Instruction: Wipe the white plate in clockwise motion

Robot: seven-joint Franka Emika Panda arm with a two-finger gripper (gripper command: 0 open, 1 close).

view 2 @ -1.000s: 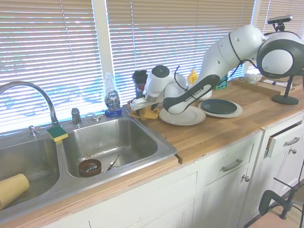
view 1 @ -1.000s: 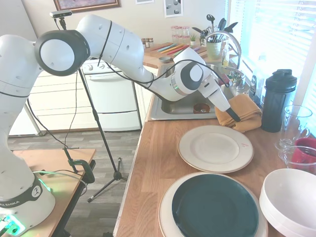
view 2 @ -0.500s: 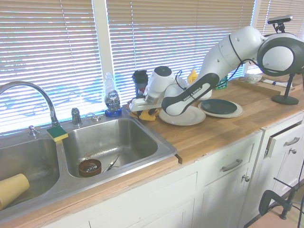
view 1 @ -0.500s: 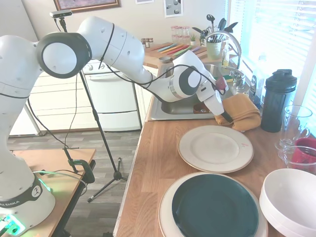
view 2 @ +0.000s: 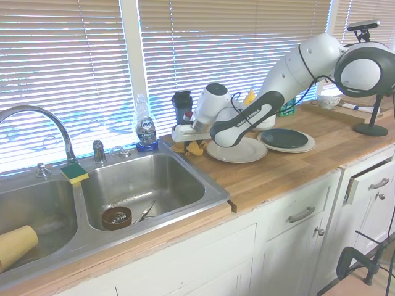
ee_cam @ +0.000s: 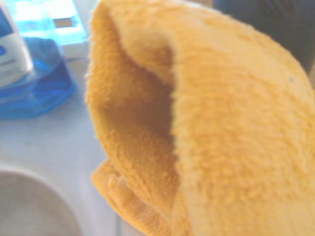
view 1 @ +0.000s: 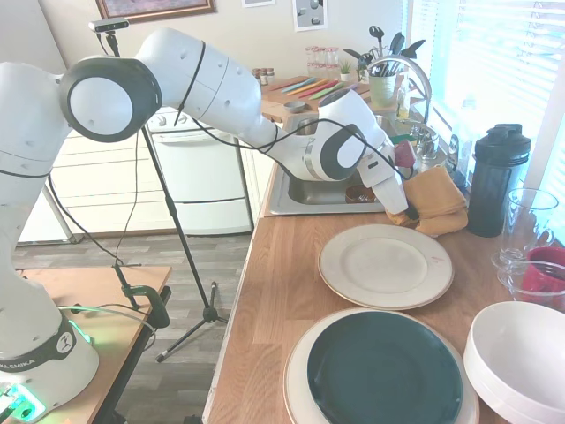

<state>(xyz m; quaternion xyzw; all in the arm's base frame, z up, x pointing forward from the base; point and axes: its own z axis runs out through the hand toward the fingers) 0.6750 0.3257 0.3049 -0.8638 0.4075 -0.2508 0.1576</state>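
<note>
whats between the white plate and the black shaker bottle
The orange towel, bunched on the counter behind the white plate and beside the black shaker bottle, with the gripper at its near edge. First exterior view.

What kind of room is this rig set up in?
A home kitchen, most likely. A double stainless steel sink with a curved chrome faucet is set in a wooden countertop, a white oven range stands against the far wall, and a flat cream-white dinner plate lies on the counter.

Wooden counter (view 1: 274, 309) bearing white plate (view 1: 386, 265), yellow towel (view 1: 433, 199), bowl (view 1: 521, 358).
</note>
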